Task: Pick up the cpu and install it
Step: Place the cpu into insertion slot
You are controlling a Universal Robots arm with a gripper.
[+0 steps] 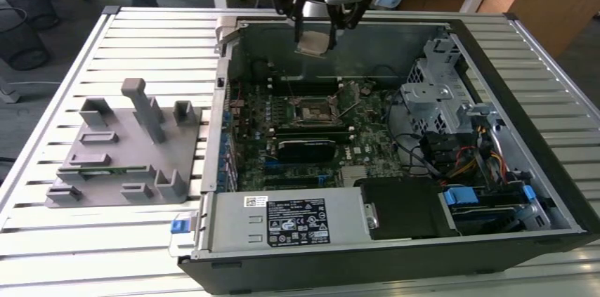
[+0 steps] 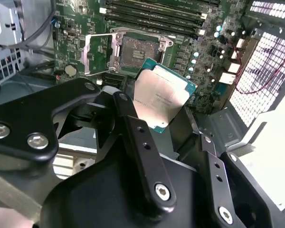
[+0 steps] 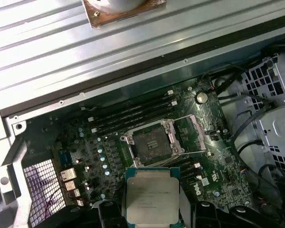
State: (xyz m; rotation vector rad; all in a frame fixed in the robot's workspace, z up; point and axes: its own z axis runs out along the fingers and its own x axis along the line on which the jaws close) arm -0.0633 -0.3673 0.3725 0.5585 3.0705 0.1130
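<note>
You see the cpu [image 3: 152,199] clamped in the tool [image 3: 153,216], metal top facing you, over the motherboard [image 3: 85,142] near its open socket [image 3: 151,142]; slatted desk [image 3: 61,47] beyond.

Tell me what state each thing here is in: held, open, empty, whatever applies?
tool: shut on the cpu, up above the open case.
cpu: held in the air, not yet in its socket.
socket: empty, its cover plate swung open.
computer case: lying on its side, side panel off.
memory stick: lying in the grey holder outside the case.
</note>
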